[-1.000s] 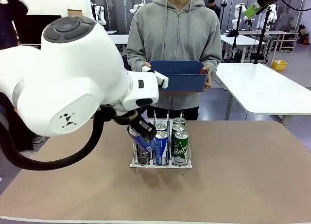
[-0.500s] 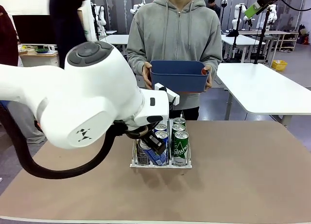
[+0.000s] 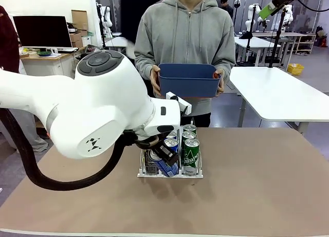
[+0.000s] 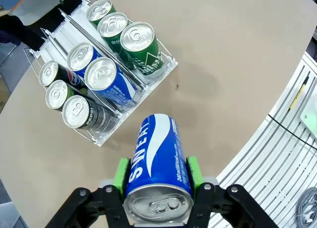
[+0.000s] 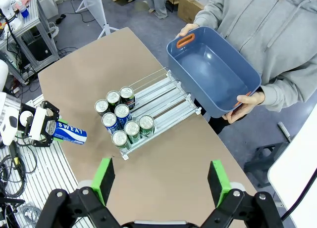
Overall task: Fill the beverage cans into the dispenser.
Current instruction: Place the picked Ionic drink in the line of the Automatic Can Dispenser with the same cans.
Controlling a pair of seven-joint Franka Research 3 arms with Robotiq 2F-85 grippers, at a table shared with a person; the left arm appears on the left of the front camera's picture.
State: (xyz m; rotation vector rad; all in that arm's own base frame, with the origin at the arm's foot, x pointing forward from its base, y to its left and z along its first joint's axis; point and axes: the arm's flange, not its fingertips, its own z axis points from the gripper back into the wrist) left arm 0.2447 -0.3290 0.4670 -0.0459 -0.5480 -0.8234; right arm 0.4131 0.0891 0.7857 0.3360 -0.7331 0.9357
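My left gripper (image 4: 157, 174) is shut on a blue-and-white beverage can (image 4: 156, 161), held on a slant, silver top toward the wrist, above the table just short of the dispenser's (image 4: 64, 27) front end. In the front view this can (image 3: 165, 164) hangs before the middle lane of the dispenser (image 3: 169, 174). The lanes hold three green cans (image 4: 136, 37), two blue ones (image 4: 101, 74) and three black ones (image 4: 75, 111). My right gripper (image 5: 161, 181) hovers open and empty high above the table, looking down on the dispenser (image 5: 166, 97).
A person at the far side holds an empty dark blue tub (image 3: 189, 80) in both hands, above the table's far edge. The brown table (image 3: 257, 185) lies bare to the right of the dispenser. My left arm's big white body (image 3: 87, 113) fills the left foreground.
My left arm swung right and down, carrying the blue-and-white can from the dispenser's left front corner to the front of its middle lane. The right arm and the tub stayed put.
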